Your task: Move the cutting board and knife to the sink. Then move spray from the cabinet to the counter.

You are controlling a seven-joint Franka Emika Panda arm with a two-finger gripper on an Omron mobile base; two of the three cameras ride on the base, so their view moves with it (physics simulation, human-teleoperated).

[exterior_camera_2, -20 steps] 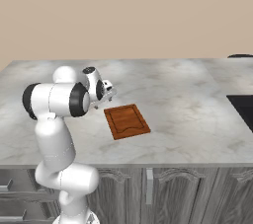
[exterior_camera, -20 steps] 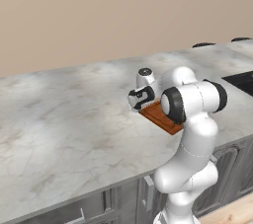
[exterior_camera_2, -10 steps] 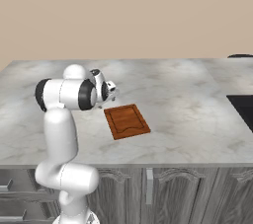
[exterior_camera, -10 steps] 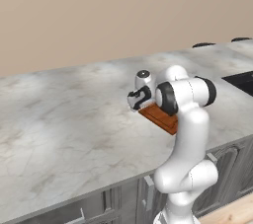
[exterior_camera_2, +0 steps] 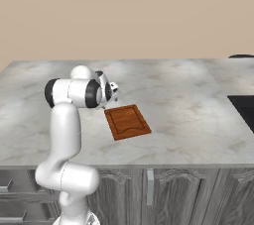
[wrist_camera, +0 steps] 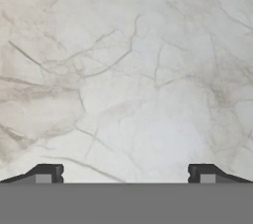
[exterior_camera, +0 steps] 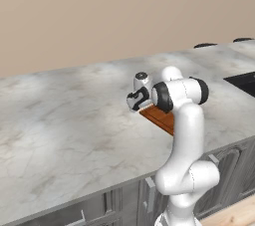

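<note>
A plain beige wall backs the broad grey-white marble counter (exterior_camera: 74,115) in the left base view. There sits the flat reddish-brown wooden cutting board (exterior_camera: 160,117), partly hidden behind the white arm's elbow, and the two-finger pincer (exterior_camera: 133,101) hangs just over the marble at the board's far-left corner. At the right edge, the dark rectangular sink (exterior_camera: 244,81) cuts into the slab, well apart from the board.

Over to the right base view: the board lies flat near the counter's front edge, a darker groove running inside its rim, and the pincer is poised just beyond its far-left corner.

Hand view now: veined marble ahead, the two dark fingertips (wrist_camera: 48,172) spread wide apart, nothing between them.
</note>
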